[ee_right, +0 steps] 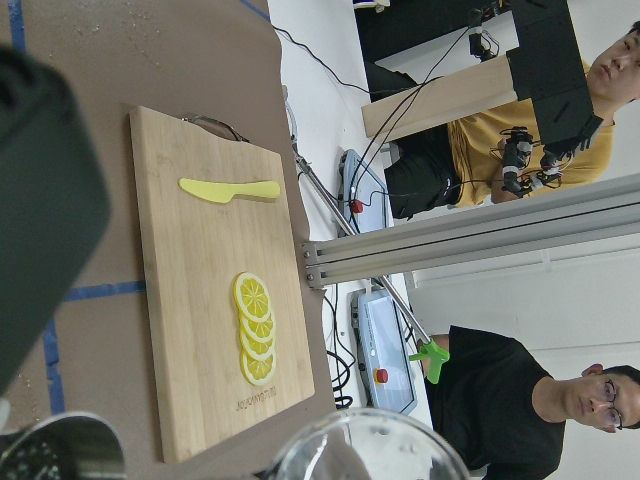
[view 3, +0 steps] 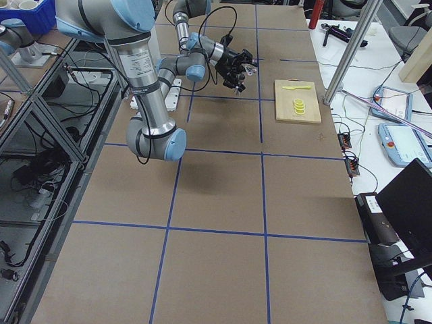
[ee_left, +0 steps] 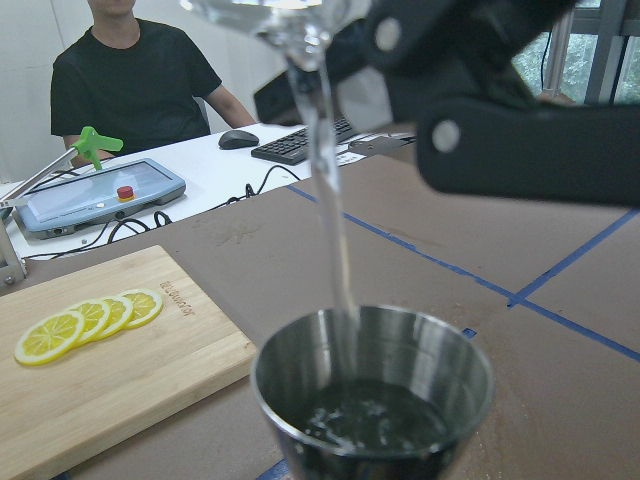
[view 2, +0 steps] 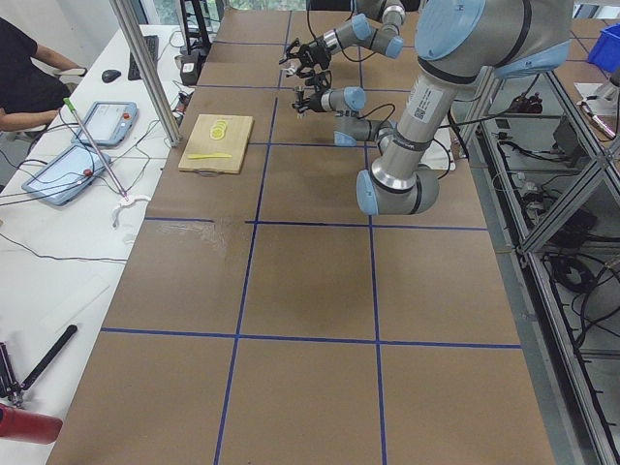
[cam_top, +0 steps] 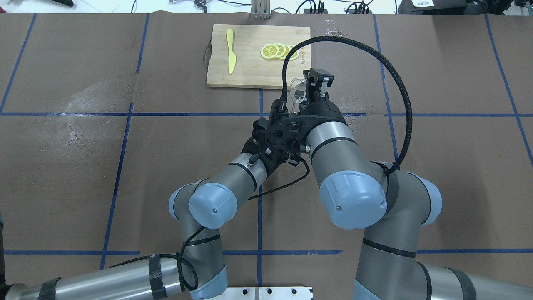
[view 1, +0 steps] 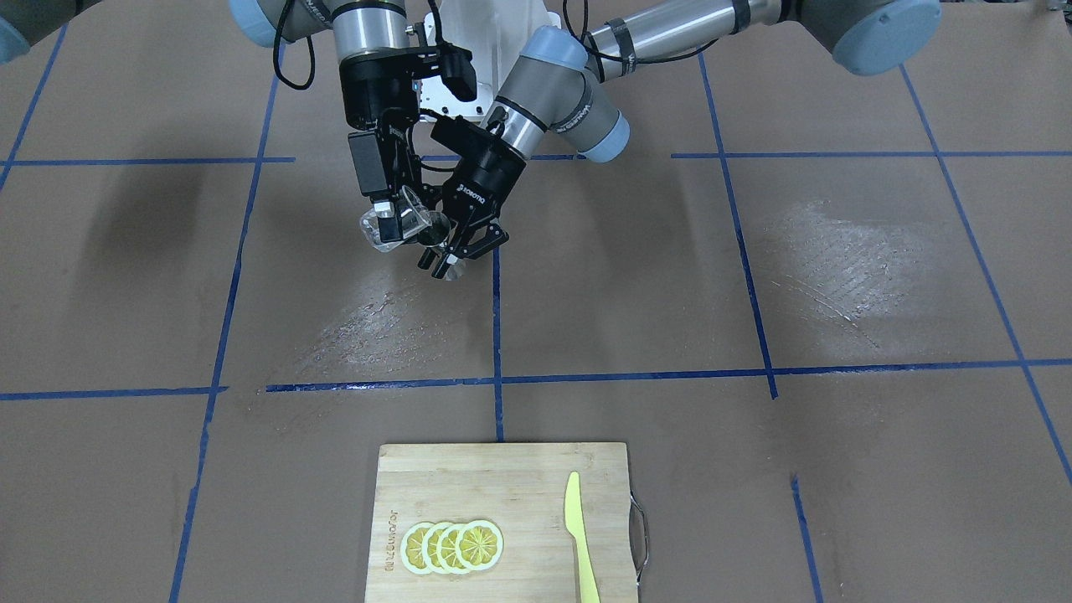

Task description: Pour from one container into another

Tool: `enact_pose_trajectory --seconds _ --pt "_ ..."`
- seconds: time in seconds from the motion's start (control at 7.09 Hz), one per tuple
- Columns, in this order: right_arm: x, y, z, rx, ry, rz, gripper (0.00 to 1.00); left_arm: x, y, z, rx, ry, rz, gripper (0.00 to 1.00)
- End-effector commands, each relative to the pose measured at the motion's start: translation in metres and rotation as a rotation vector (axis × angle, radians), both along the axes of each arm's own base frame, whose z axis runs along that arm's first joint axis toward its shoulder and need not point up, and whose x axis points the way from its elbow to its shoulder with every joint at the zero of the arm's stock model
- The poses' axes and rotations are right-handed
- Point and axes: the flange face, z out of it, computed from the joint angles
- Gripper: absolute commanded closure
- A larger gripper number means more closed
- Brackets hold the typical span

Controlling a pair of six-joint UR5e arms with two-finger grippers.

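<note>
Glass cup gripped by right tool; jigger gripped by ROBOTIQ-marked left tool.

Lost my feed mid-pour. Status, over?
Right gripper shut on glass, tipped. Left gripper shut on jigger below it. Clear stream running into jigger. Nothing in the way.

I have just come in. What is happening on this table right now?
The right gripper holds the glass cup tilted in the air. A thin stream of clear liquid falls from it into the steel jigger, which the left gripper holds just below. The jigger already has some liquid in it.
</note>
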Motion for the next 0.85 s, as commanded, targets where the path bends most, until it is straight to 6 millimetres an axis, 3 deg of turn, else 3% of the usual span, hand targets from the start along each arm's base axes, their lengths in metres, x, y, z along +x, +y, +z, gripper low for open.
enact_pose_trajectory --seconds 0.0,0.42,0.71 --pt "0.002 -0.001 -0.001 0.02 0.04 0.009 1.0 0.001 0.0 0.002 -0.002 -0.005 0.0 1.0" --pt "0.0 0.0 -0.011 0.016 0.01 0.015 1.0 0.001 0.0 -0.001 0.0 -0.001 0.0 1.0" --pt "-0.002 0.001 -0.009 -0.034 -0.108 0.044 1.0 0.0 0.0 -0.002 0.001 0.002 -0.002 1.0"
